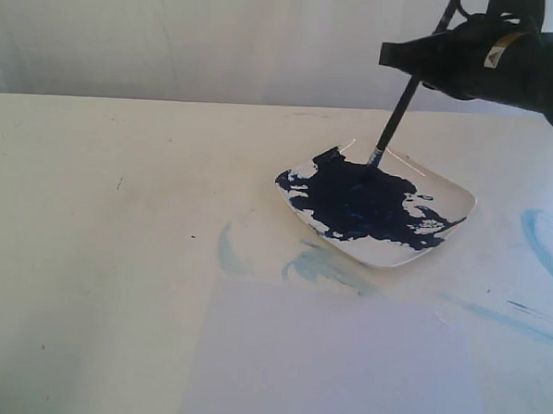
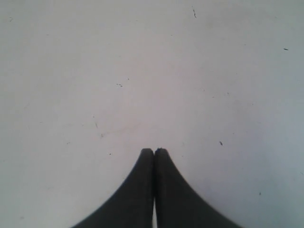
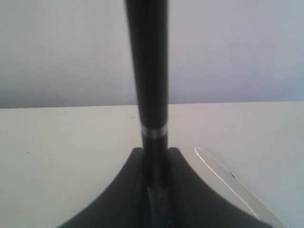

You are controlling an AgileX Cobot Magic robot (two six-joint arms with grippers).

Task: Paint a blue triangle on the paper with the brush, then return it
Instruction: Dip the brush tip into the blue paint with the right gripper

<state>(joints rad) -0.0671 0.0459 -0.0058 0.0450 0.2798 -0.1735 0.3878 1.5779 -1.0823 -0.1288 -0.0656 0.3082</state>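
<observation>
My right gripper [image 1: 396, 56] is shut on the black handle of the brush [image 1: 399, 111] and holds it at a slant. The bristle tip rests in the dark-blue paint [image 1: 360, 207] on a white square plate [image 1: 449, 184]. In the right wrist view the brush [image 3: 147, 71] with its silver band rises between the right gripper's [image 3: 155, 151] jaws, and the plate's rim [image 3: 223, 180] lies beside them. The paper [image 1: 342, 368] lies in front of the plate, plain white where it shows. No blue triangle is in view. The left gripper [image 2: 154, 151] hangs shut and empty over bare table.
Pale blue smears [image 1: 324, 265] stain the cream table between plate and paper. More smears [image 1: 544, 240] mark the right side. A pale wall stands behind the table's far edge [image 1: 171, 100].
</observation>
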